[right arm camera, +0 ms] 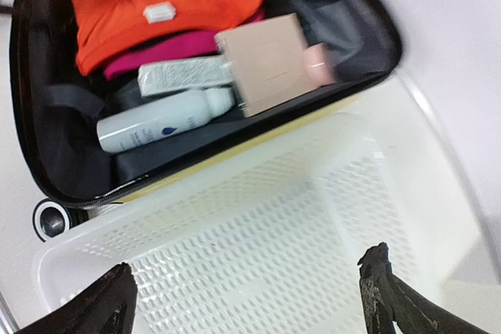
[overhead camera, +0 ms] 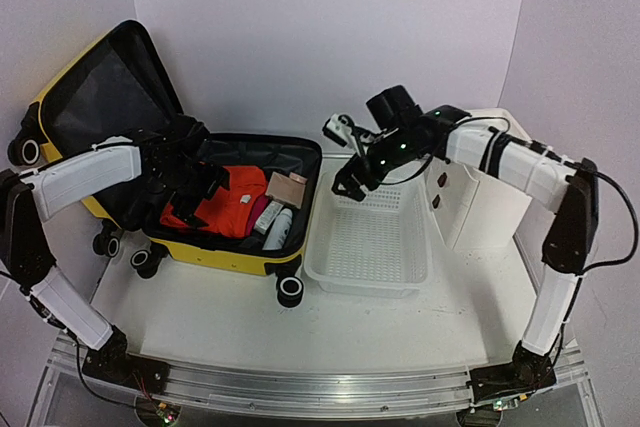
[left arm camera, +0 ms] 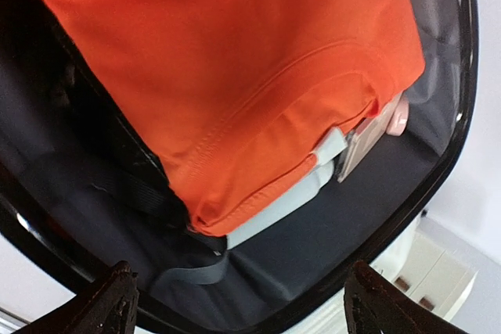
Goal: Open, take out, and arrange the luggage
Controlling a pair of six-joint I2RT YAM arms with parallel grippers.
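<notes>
The yellow luggage [overhead camera: 215, 252] lies open at the left, its lid [overhead camera: 100, 97] propped up against the wall. A folded orange garment [overhead camera: 225, 202] lies inside with a magenta one [right arm camera: 156, 52] under it, beside a white bottle [right arm camera: 156, 119], a small white box and a pink box [right arm camera: 266, 60]. My left gripper [overhead camera: 205, 187] hangs over the orange garment [left arm camera: 235, 60] with its jaws open and nothing between them, above the dark lining [left arm camera: 329, 217]. My right gripper [overhead camera: 345, 187] hovers open and empty over the white basket [right arm camera: 274, 224].
The white perforated basket [overhead camera: 330, 282] stands right against the suitcase's right side. A white drawer cabinet [overhead camera: 480, 197] stands behind it at the right. A loose grey strap [left arm camera: 188, 271] lies on the lining. Walls close in on the left, back and right.
</notes>
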